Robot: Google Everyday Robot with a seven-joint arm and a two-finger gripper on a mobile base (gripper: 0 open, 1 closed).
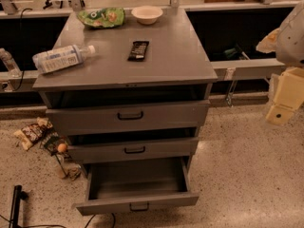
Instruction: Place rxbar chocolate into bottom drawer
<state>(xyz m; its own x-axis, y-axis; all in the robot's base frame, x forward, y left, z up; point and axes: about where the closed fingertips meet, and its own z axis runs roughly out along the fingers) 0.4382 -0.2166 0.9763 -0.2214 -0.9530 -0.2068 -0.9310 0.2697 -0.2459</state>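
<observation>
The rxbar chocolate (138, 50), a flat dark bar, lies on the grey cabinet top (180, 56) near its middle. The bottom drawer (137, 186) is pulled wide open below, and its tray looks empty. Its black handle (139, 206) faces me. My gripper (283, 99) hangs at the right edge of the view, pale and yellowish. It is off to the right of the cabinet, well away from the bar, higher than the cabinet top. Nothing shows in it.
A green snack bag (101, 17) and a white bowl (147, 14) sit at the back of the top. A clear water bottle (61, 57) lies at the left edge. The top drawer (128, 114) and middle drawer (134, 149) stand slightly out. Snack packets (33, 132) litter the floor at the left.
</observation>
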